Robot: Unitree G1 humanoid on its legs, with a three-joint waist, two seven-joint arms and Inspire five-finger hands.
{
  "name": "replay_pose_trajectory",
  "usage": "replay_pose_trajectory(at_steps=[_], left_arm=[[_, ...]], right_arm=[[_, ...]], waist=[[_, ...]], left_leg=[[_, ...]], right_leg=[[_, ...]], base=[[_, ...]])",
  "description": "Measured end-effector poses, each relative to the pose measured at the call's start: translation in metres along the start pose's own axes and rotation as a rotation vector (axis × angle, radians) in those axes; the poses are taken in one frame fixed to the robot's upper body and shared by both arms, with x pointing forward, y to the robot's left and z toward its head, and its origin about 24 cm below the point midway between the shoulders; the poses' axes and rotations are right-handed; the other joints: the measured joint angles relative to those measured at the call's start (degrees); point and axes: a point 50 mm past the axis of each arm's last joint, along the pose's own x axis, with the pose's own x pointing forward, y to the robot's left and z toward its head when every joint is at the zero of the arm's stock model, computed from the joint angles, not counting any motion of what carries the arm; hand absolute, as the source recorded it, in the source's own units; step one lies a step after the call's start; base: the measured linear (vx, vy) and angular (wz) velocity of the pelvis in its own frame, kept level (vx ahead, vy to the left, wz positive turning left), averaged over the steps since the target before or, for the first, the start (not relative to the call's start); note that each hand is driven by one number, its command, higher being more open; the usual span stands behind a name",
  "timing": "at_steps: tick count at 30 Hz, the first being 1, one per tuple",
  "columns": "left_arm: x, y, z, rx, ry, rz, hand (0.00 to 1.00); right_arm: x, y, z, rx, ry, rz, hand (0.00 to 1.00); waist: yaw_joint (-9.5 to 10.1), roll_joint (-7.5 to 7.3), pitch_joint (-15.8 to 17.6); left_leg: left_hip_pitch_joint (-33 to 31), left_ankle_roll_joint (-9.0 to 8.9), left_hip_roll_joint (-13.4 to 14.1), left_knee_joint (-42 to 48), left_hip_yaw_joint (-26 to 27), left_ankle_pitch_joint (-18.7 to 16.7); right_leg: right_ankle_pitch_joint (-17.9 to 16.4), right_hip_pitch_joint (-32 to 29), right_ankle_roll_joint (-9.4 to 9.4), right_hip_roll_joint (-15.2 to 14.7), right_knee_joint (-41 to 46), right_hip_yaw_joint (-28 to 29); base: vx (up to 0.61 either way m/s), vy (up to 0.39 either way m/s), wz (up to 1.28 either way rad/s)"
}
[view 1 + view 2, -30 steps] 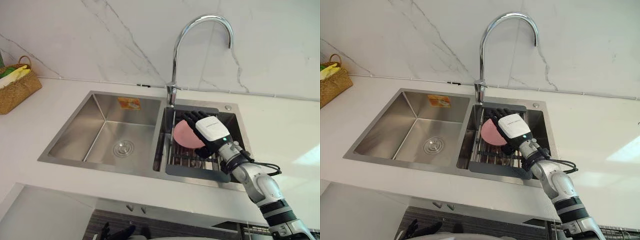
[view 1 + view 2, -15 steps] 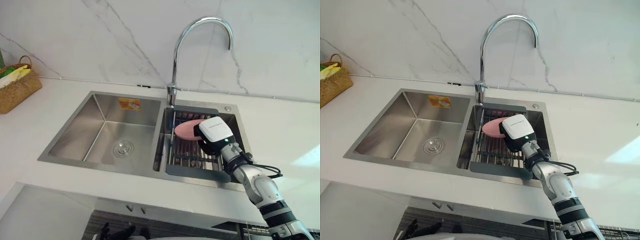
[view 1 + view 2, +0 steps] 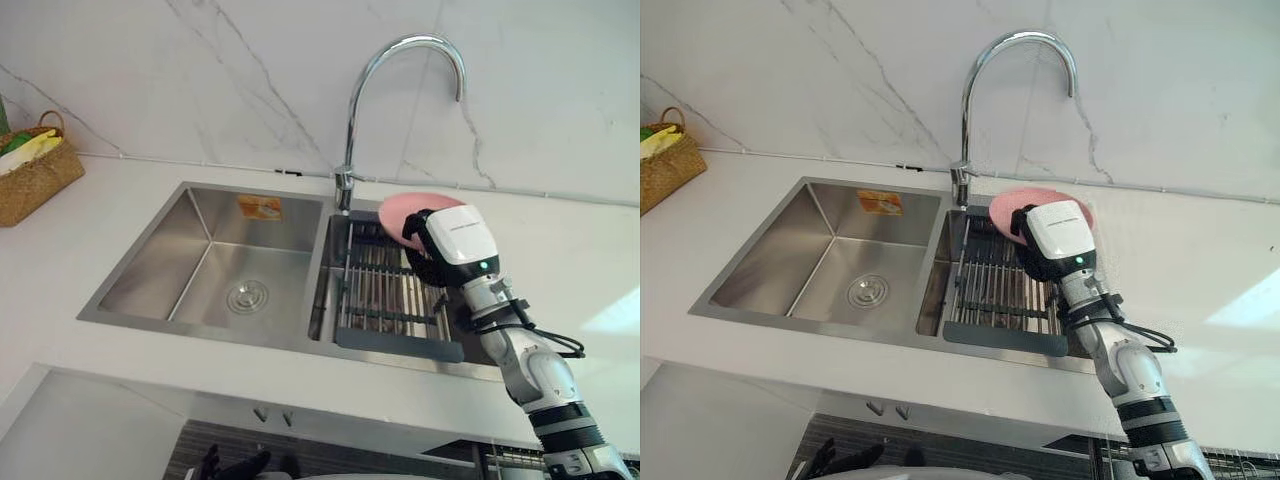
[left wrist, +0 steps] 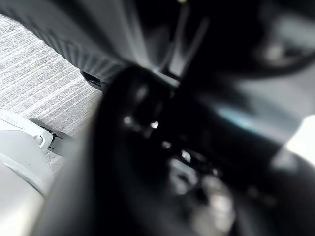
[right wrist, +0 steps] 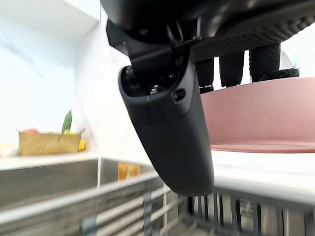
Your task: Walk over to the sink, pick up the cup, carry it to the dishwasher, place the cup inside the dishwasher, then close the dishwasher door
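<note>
A pink plate (image 3: 399, 209) hangs above the back right corner of the sink's right basin, clear of the dark drying rack (image 3: 385, 296) below it. My right hand (image 3: 455, 240) is shut on the pink plate. In the right wrist view its fingers (image 5: 231, 66) curl over the pink rim (image 5: 261, 113) and the thumb (image 5: 172, 128) stands beside it. The plate tilts, with its open side turned to the wall. In the left wrist view a dark blurred bulk (image 4: 162, 162) hangs over grey striped floor.
The steel double sink (image 3: 200, 328) is set in a white counter, its left basin (image 3: 230, 280) bare. A tall chrome faucet (image 3: 350, 120) arches just left of the raised plate. A wicker basket (image 3: 35, 170) stands at the far left against the marble wall.
My right hand curled round the pink plate in the rack and raised it up and to the right, out of the basin. The rack now lies bare.
</note>
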Motion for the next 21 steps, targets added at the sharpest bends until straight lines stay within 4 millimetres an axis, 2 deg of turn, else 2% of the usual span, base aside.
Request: replay_pose_trajectory(at_steps=[9, 12, 16, 17, 18, 20, 21], left_arm=[[-0.001, -0.001, 0.0, -0.004, -0.009, 0.001, 1.0], [-0.001, -0.001, -0.001, -0.006, -0.017, 0.002, 1.0], [-0.003, 0.0, -0.003, -0.013, -0.015, 0.005, 1.0], [-0.003, 0.002, -0.001, -0.041, -0.029, 0.013, 1.0], [-0.005, 0.002, 0.0, -0.061, -0.047, 0.019, 1.0], [-0.006, 0.001, -0.001, -0.071, -0.053, 0.015, 1.0], [-0.006, 0.002, 0.0, -0.062, -0.054, 0.01, 1.0]], right_arm=[[-0.001, -0.011, -0.005, 0.155, 0.05, -0.055, 0.0], [-0.014, -0.021, -0.018, 0.201, 0.115, -0.1, 0.0], [-0.034, -0.028, -0.035, 0.219, 0.226, -0.143, 0.0], [-0.042, -0.03, -0.04, 0.219, 0.273, -0.159, 0.0], [-0.043, -0.036, -0.042, 0.204, 0.275, -0.182, 0.0], [-0.043, -0.045, -0.041, 0.192, 0.267, -0.214, 0.0], [-0.043, -0.048, -0.039, 0.189, 0.253, -0.228, 0.0]], waist=[[-0.16, 0.41, 0.24], [-0.18, 0.71, 0.4], [-0.54, 1.09, 0.68], [-0.58, 1.09, 1.1], [-0.66, 2.42, 1.93], [-0.66, 4.02, 2.39], [-0.79, 4.08, 2.36]], left_leg=[[-0.08, 0.01, -0.01, -0.01, 0.06, -0.03], [-0.45, 0.03, -0.18, -0.13, -0.38, -0.05], [-0.2, 0.26, -0.33, 1.23, 0.39, -1.45], [-3.81, 0.19, 0.27, 11.27, 0.82, -6.68], [-7.24, -0.03, 2.24, 21.44, 1.24, -12.1], [-10.12, -0.35, 4.69, 30.86, 0.58, -16.04], [-9.58, -0.75, 4.98, 30.78, 0.19, -16.7]], right_leg=[[-0.01, -0.07, 0.0, 0.03, -0.01, 0.01], [-0.23, -0.15, 0.18, -0.26, 0.07, -0.47], [-2.75, -1.43, 0.33, -1.47, 4.71, 0.01], [-3.72, -1.72, 0.23, -1.76, 6.59, 0.76], [-4.06, -1.29, 0.06, -0.65, 7.04, 2.11], [-4.2, -1.3, -0.22, 1.36, 7.36, 4.97], [-4.12, -2.24, -0.34, 1.65, 7.91, 7.36]], base=[[0.0, 0.0, 0.01], [0.0, 0.0, 0.08], [0.04, 0.017, -0.05], [0.01, 0.041, -0.38], [-0.01, 0.042, -0.49], [-0.03, 0.056, -0.82], [-0.03, 0.047, -0.95]])
